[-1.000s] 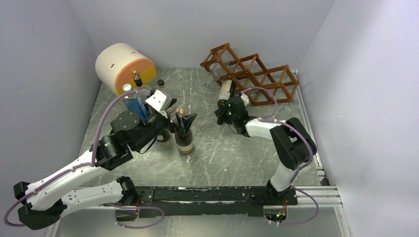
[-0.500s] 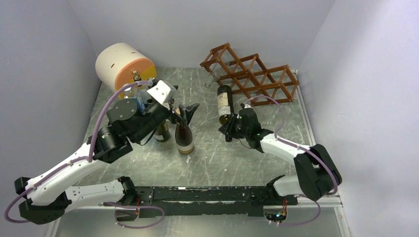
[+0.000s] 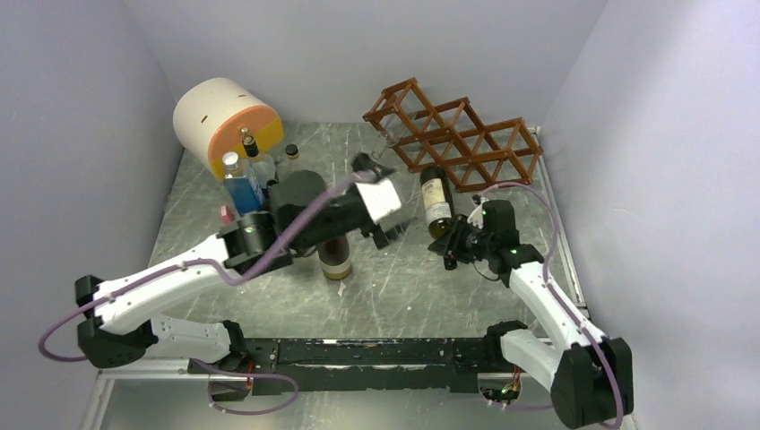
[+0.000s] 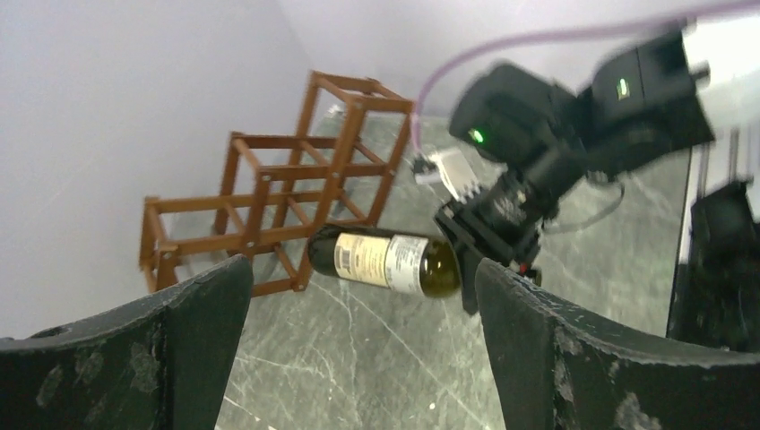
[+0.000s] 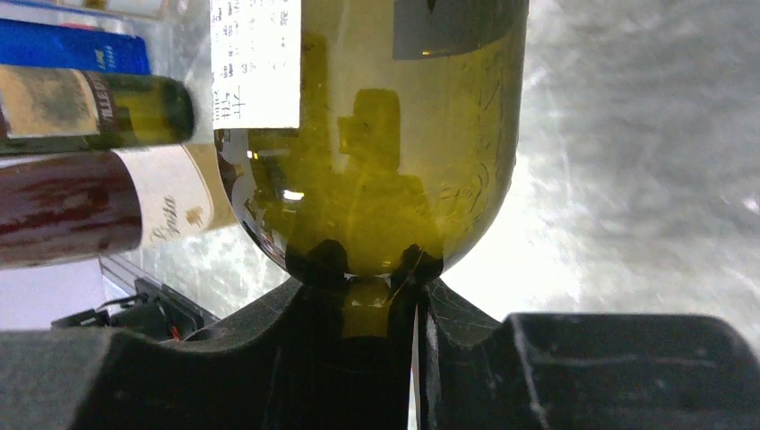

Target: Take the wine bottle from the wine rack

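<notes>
Two arms reach over a grey marbled table [image 3: 403, 278] walled in pale lilac. Left arm stretches across the middle toward the right side; right arm bends in from the near right corner. A big white-and-orange cylinder [image 3: 224, 116] lies at the far left, and the wine rack [image 3: 459, 134], a reddish-brown lattice of diamond cubbies, sits at the far right against the back wall. The wine bottle [image 3: 436, 199] is out of the cubbies, dark green with a pale label, its base pointing at the rack's front edge and just beside it; can't tell if it touches. Right tool [image 3: 453, 247] is clenched on the bottle's neck, fingers [image 5: 296, 358] tight either side of the glass in the wrist view. Left tool [image 3: 384, 199] is released, jaws spread wide with nothing between them, facing the bottle from near. A dark bottle [image 3: 336, 260] stands under the left arm; a blue bottle [image 3: 240, 185] and a few smaller ones cluster beside the cylinder.
</notes>
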### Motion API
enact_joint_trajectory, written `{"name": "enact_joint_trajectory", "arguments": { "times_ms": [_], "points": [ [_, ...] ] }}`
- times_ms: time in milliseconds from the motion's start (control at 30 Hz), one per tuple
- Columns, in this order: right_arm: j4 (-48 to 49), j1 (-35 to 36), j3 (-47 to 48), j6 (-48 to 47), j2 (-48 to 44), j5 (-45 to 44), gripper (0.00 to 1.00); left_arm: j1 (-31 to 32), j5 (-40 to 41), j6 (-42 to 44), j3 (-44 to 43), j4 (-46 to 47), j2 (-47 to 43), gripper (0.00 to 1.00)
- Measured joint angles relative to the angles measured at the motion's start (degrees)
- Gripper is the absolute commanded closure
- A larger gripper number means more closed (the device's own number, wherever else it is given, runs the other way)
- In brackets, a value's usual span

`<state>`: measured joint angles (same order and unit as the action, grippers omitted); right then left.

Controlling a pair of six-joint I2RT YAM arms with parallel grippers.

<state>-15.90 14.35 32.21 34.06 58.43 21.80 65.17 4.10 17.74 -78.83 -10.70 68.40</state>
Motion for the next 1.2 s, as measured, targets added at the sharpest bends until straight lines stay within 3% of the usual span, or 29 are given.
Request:
{"name": "enact_joint_trajectory", "arguments": {
  "times_ms": [167,433,733,1000,1067,1100,1200],
  "points": [
    [-13.77,-3.69,1.40,-5.09,-5.18,4.09,1.00,5.64,-0.28,10.60,4.48,0.98,5.20,0.01],
    [-30.51,-3.63,7.56,-8.61,-11.19,9.77,1.00,7.80,-2.14,25.62,13.46,4.15,9.33,0.02],
    [-42.47,-3.63,10.38,-12.79,-16.11,15.21,1.00,7.82,-2.51,40.19,13.70,8.46,20.65,0.02],
    [-48.43,-2.67,13.03,-16.35,-17.05,17.66,1.00,7.82,-4.09,46.27,9.84,8.11,27.89,0.00],
    [-48.78,-2.12,13.03,-16.76,-17.55,18.58,1.00,7.87,-4.46,46.75,9.44,8.15,28.65,0.10],
    [-48.96,-1.84,13.03,-17.20,-17.70,18.75,1.00,7.87,-4.96,46.84,9.16,8.07,29.03,0.19],
    [-49.18,-1.57,13.38,-17.59,-17.86,18.64,0.96,7.91,-5.88,48.11,8.98,7.10,29.29,0.59]
  ]
}}
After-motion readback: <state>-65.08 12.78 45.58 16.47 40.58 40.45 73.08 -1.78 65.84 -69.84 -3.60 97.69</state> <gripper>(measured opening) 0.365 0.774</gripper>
